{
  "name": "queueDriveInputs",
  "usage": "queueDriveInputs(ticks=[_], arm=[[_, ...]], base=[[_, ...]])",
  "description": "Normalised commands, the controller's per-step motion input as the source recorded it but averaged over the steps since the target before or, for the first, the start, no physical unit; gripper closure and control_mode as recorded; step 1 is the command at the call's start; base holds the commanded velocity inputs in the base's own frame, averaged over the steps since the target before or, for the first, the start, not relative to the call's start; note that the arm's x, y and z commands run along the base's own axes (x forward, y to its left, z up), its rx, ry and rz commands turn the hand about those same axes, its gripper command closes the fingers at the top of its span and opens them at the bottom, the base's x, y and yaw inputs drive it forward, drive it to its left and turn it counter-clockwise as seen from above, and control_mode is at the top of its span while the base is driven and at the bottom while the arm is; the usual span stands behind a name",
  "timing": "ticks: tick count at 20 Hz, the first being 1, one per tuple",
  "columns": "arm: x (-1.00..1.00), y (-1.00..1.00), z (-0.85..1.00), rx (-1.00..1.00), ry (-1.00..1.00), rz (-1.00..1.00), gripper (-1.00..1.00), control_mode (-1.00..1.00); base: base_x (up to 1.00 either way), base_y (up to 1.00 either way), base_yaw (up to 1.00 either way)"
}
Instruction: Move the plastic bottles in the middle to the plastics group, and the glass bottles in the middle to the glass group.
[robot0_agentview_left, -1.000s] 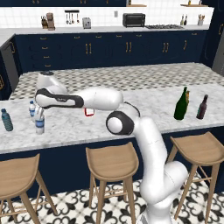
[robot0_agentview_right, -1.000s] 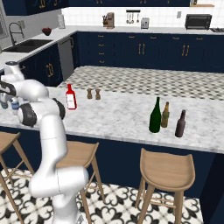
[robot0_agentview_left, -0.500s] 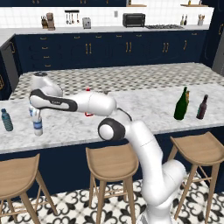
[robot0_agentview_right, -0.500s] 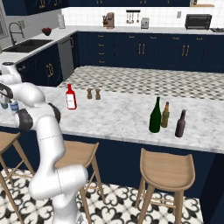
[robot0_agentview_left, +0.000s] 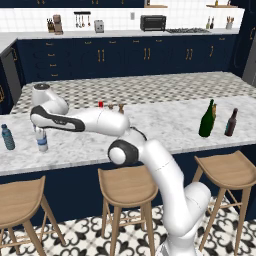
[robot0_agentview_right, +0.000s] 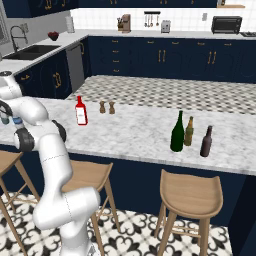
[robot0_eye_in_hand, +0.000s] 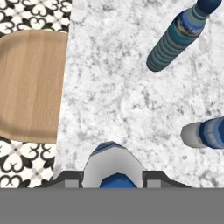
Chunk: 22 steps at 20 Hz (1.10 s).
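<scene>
My gripper (robot0_agentview_left: 40, 133) hangs over the left end of the island counter, shut on a small clear water bottle (robot0_agentview_left: 43, 144) with a blue label. The hand view looks straight down on that bottle (robot0_eye_in_hand: 113, 162) between my fingers (robot0_eye_in_hand: 70, 177); whether its base touches the marble I cannot tell. Close by stand the darker teal-blue bottle (robot0_eye_in_hand: 177, 41) (robot0_agentview_left: 7, 137) and another clear, blue-labelled bottle (robot0_eye_in_hand: 204, 133). The red bottle (robot0_agentview_right: 80, 111) stands mid-counter. At the right end, the tall green wine bottle (robot0_agentview_right: 177, 132) stands with the olive-amber bottle (robot0_agentview_right: 189, 131) and the dark brown bottle (robot0_agentview_right: 205, 142).
Two small brown shakers (robot0_agentview_right: 107, 107) stand behind the red bottle. The counter's front edge runs just beside the held bottle, with a wooden stool (robot0_eye_in_hand: 30, 83) below it. More stools (robot0_agentview_left: 125, 182) line the front of the island.
My arm has stretched further left and the hand has sunk lower over the clear bottle. The jaws have drawn in slightly on it.
</scene>
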Motion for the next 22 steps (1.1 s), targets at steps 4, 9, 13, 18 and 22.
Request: queueDriveInputs(ticks=[4,9,13,18,22], arm=[[0.42,-0.11,-0.37,0.0,-0.01,0.0,1.0,-1.0],[0.31,-0.19,-0.45,0.03,0.0,0.0,1.0,-1.0],[0.08,-0.02,-0.08,0.01,0.0,0.0,1.0,-1.0],[0.0,0.0,-0.17,0.0,0.0,0.0,1.0,-1.0],[0.0,0.0,0.0,0.0,0.0,0.0,-1.0,-1.0]], base=[[0.0,0.0,0.0],[0.0,0.0,0.0],[0.0,0.0,0.0],[0.0,0.0,0.0],[0.0,0.0,0.0]])
